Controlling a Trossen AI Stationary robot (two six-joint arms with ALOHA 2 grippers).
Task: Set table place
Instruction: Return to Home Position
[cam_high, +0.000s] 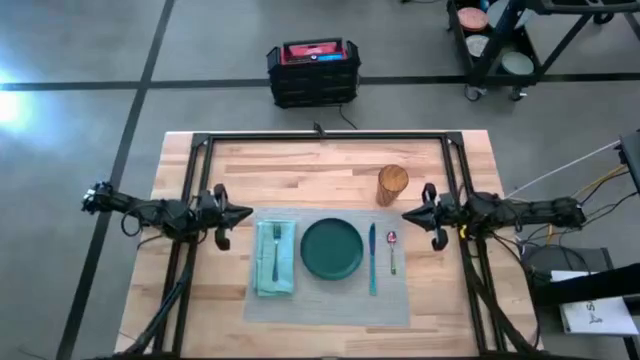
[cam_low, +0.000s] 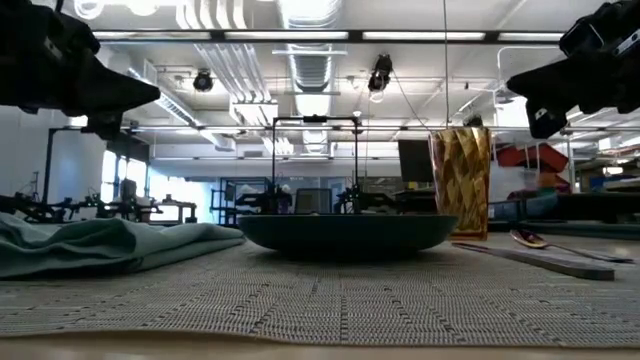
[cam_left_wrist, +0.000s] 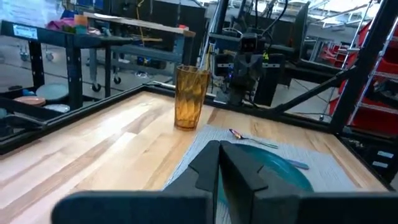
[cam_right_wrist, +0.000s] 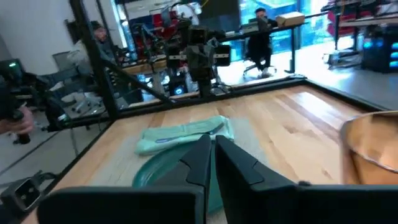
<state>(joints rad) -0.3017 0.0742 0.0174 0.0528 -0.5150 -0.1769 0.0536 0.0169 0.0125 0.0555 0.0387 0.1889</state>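
Note:
A grey woven placemat lies flat on the wooden table. On it sit a dark green plate, a teal napkin with a fork on top to the plate's left, and a knife and spoon to its right. An amber glass stands upright just past the mat's far right corner. My left gripper hovers shut off the mat's far left corner. My right gripper hovers shut beside the glass, holding nothing.
A black metal rail frame runs round the table's far part. Bare wood lies between the frame and the mat. Beyond the table stand a black crate and a cart. People show far off in the right wrist view.

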